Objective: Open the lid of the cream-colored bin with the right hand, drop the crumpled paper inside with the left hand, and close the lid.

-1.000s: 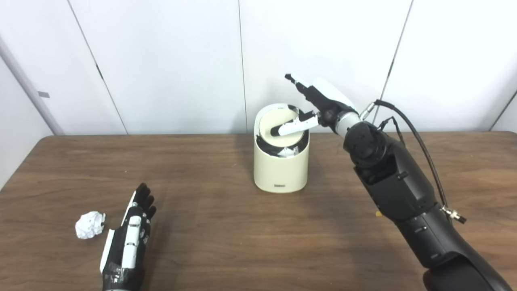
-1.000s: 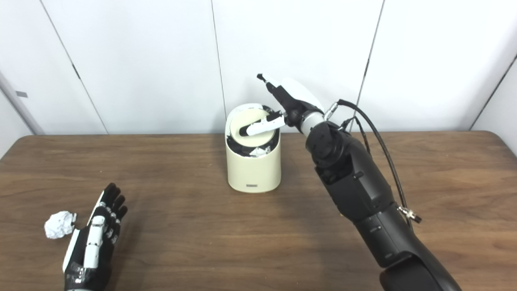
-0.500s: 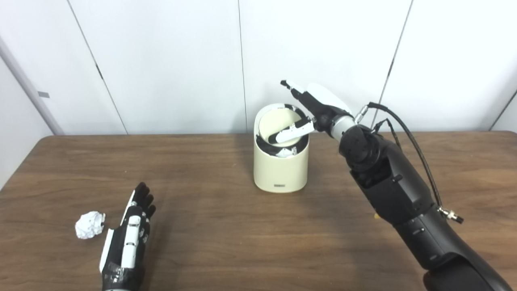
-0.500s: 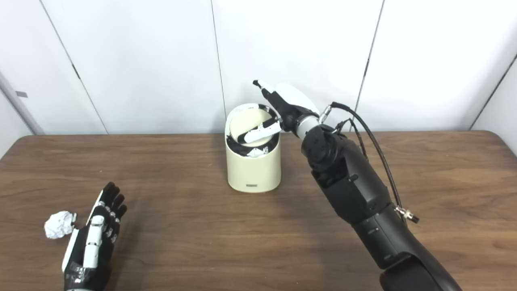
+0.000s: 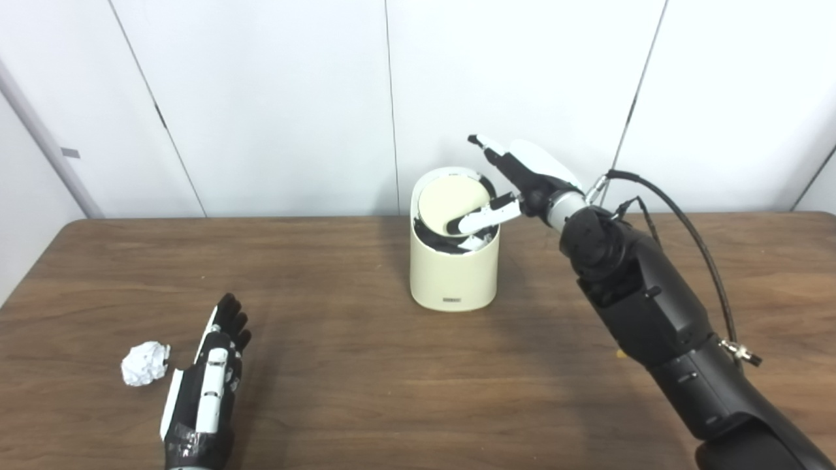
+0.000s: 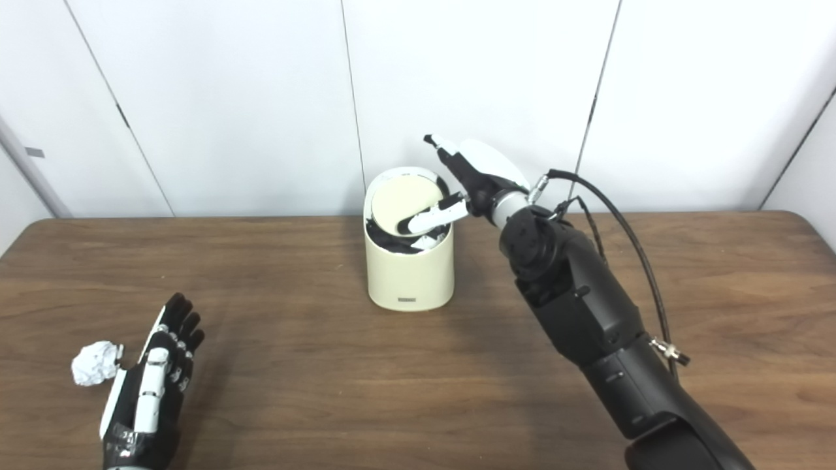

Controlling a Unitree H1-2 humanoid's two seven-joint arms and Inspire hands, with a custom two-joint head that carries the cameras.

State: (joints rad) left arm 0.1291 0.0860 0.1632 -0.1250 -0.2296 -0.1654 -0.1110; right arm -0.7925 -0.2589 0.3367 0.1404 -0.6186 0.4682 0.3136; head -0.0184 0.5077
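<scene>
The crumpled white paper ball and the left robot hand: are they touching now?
Apart. The left eye view shows a strip of bare wooden table between the crumpled white paper ball and the open left robot hand, which lies flat beside it.

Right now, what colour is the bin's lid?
Cream, like the bin itself; the tilted lid shows best in the left eye view.

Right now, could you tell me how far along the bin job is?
Done: nothing complete yet. In hand: the right hand has a thumb pressing the lid of the cream-colored bin, which is tilted open. Left: the crumpled paper lies on the table beside the open left hand, unpicked; dropping and closing remain.
</scene>
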